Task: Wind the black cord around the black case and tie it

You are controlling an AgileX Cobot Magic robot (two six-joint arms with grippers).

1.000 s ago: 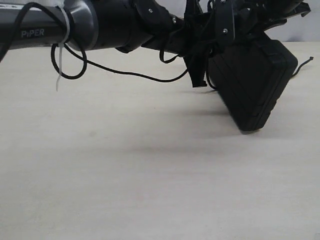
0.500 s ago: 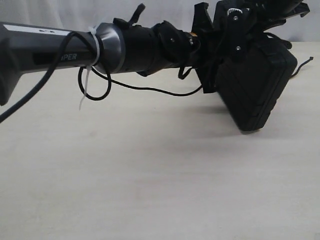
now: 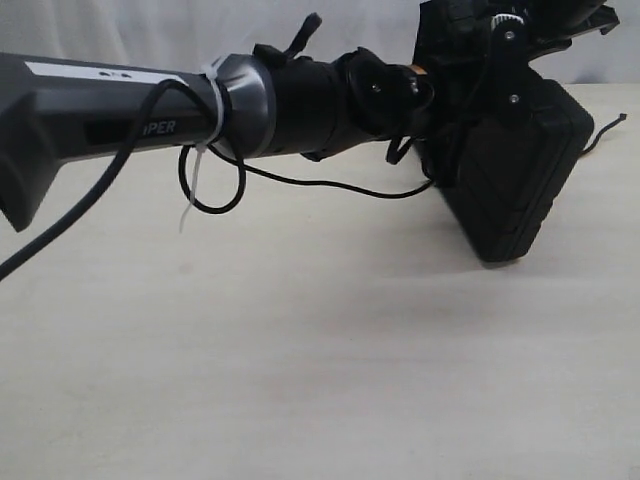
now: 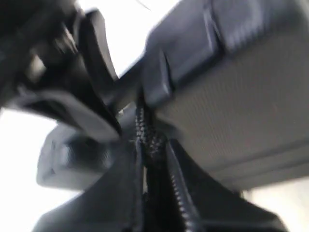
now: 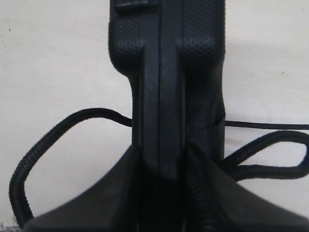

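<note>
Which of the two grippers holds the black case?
The right gripper: it clamps the black case by its edge, whereas the left gripper pinches the black cord.

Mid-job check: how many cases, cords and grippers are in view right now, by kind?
black case: 1
black cord: 1
grippers: 2, left gripper and right gripper
Total: 4

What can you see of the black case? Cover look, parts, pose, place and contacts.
The black case looks like hard plastic with a pebbled texture, two shells meeting at a seam down its narrow edge. It stands tilted on a lower corner on the pale table. The right end effector clamps that edge; the black cord loops out either side, and the left end effector pinches cord beside it.
</note>
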